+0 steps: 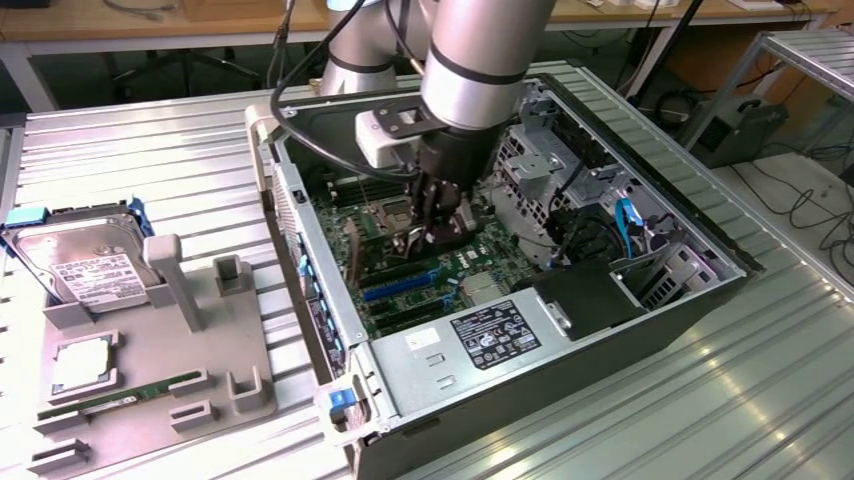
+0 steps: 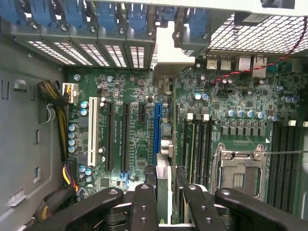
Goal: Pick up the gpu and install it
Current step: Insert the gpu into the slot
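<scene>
Our gripper (image 1: 438,225) hangs deep inside the open computer case (image 1: 694,300), its black fingers (image 2: 144,207) closed partway on the gpu (image 2: 163,185), which we hold edge-on just above the green motherboard (image 2: 231,130). From the wrist view we see the card as a thin, dark slab, its silver bracket (image 2: 171,45) reaching the rear slot covers, lying along the blue slot (image 2: 157,130). We cannot tell whether it is seated.
</scene>
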